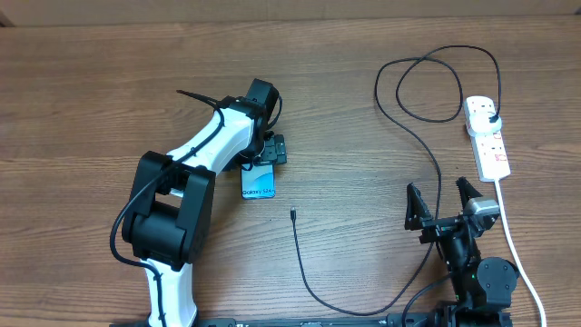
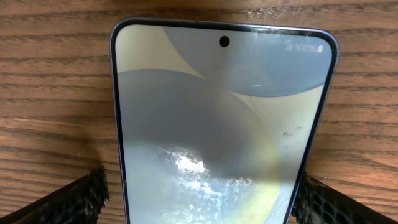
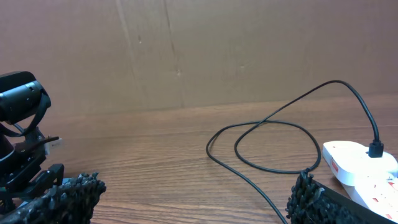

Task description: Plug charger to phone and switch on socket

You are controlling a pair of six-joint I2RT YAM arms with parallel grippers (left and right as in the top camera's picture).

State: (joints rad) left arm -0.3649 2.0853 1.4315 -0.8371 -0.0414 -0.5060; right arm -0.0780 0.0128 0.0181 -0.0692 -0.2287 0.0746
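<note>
currently, the white power-strip socket (image 1: 495, 159) holds the white charger plug with the thin black cable in its end outlet. the slim blue-screened phone (image 1: 258, 184), marked "galaxy s24" and "100%", lies on the wooden table (image 1: 91, 91) between the fingers of the wide-open left gripper (image 1: 262, 164); the right gripper (image 1: 442, 202) stands wide open, empty.

Below me lies a wooden table (image 1: 82, 91), mid-brown, its grain running side to side in long dark streaks. Along its far edge I see a plain brown board (image 3: 186, 50) standing upright like cardboard, matte, with a faint slanted crease down it and a few small marks.
</note>
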